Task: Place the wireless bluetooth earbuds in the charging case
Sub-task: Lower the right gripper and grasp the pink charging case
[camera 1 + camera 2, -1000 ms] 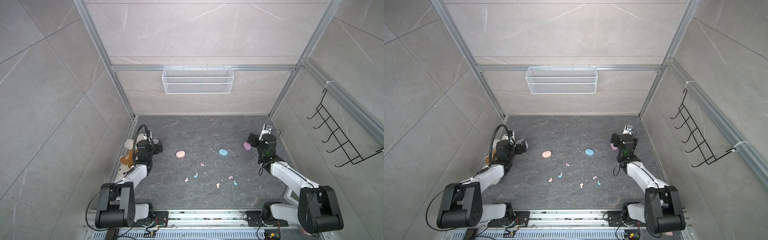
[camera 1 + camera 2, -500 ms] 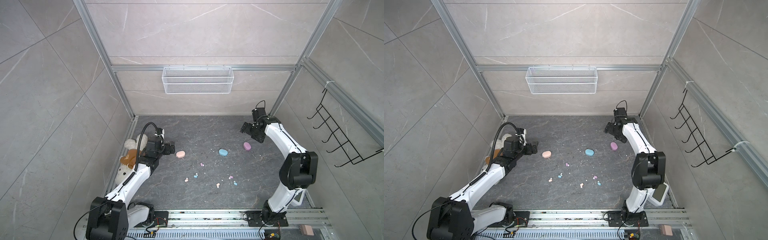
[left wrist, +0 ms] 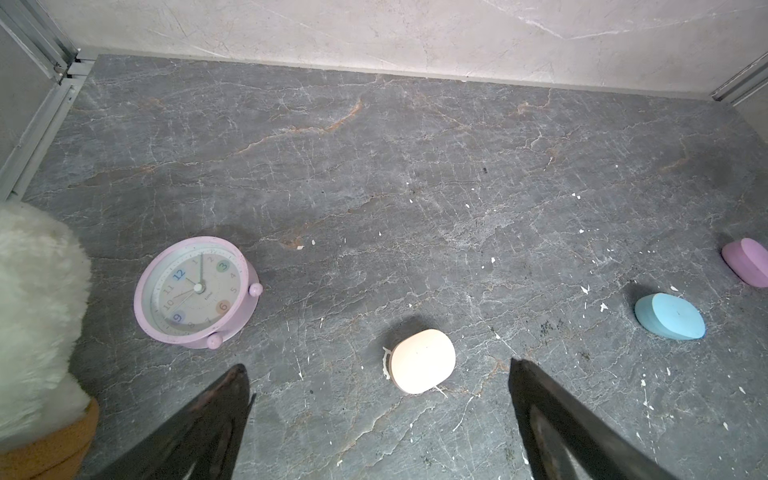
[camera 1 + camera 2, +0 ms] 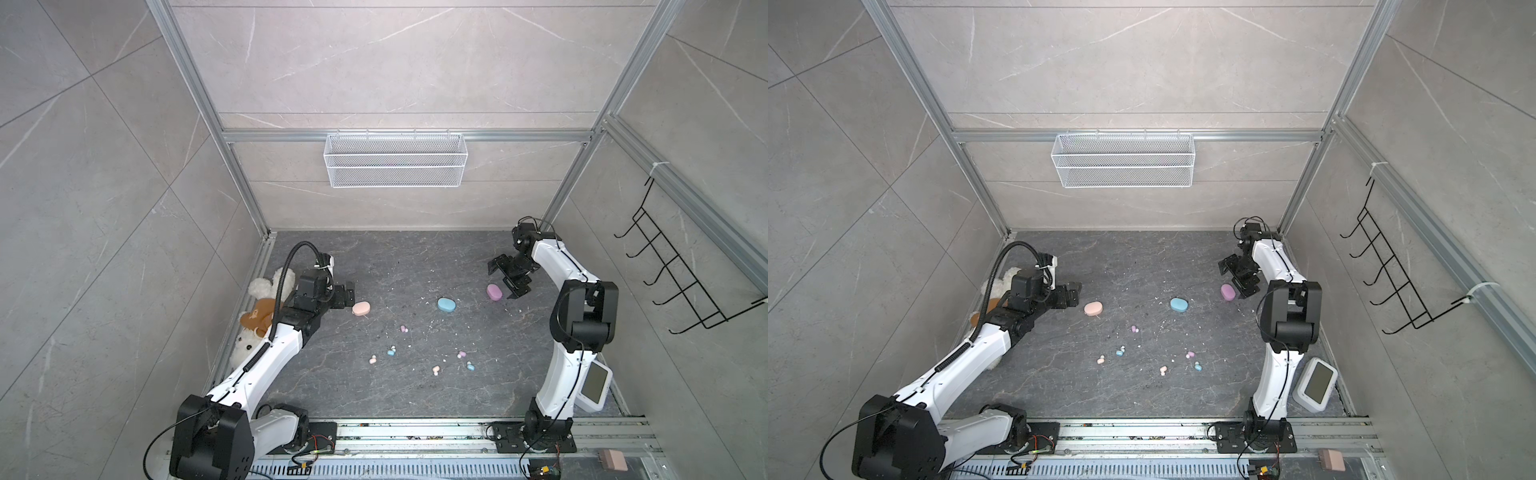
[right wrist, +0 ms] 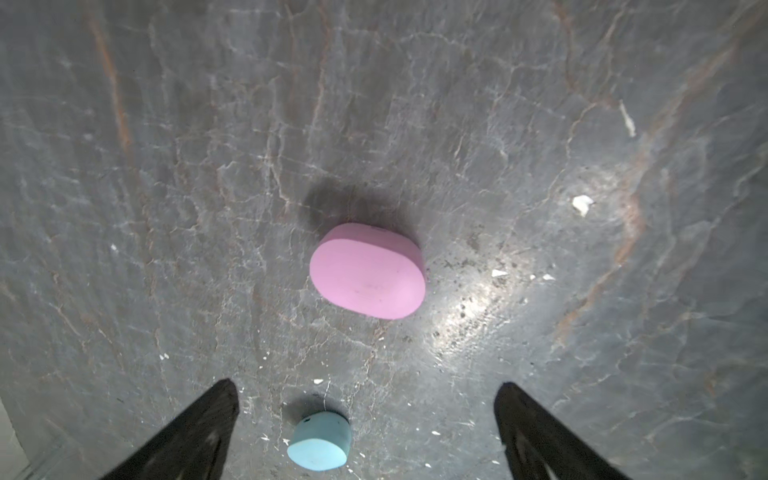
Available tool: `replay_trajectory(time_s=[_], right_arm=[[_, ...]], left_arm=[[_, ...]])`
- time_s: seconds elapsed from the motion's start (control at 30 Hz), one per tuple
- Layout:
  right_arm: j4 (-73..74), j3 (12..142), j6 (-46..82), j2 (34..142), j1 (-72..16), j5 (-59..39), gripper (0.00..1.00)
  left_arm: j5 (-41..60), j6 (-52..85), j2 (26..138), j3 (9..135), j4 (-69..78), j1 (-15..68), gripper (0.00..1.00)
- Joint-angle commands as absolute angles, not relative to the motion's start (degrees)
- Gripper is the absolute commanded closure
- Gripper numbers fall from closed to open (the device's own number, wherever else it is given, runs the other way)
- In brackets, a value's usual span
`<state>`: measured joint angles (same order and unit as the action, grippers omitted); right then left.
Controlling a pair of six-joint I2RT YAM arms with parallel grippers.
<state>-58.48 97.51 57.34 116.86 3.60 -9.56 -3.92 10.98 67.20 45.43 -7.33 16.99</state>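
Lilac case (image 4: 494, 291) lies near right tool (image 4: 504, 282), spread wide; left tool (image 4: 350, 296) likewise wide.

Closed pink case (image 5: 368, 272) lying on the dark grey marbled floor (image 5: 166, 166), blue case (image 5: 320, 444) apart from it, seen between the wide-spread, empty black fingers (image 5: 187, 440) of the right gripper (image 5: 368, 385), white specks (image 5: 583, 204) scattered around.
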Motion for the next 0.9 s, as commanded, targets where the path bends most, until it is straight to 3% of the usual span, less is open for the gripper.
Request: replay_trajectory(time_s=[0.0,0.87], right_arm=[[-58.91,99.56,62.77,119.35,3.83,-13.06,0.03],[-58.21,100.22,64.58,127.90,4.75,-11.92,0.18]], left_arm=[[-3.51,11.16,66.27,47.23,-8.00,17.40,0.00],[-5.50,12.46,65.48,46.41,-7.47,18.19,0.00]])
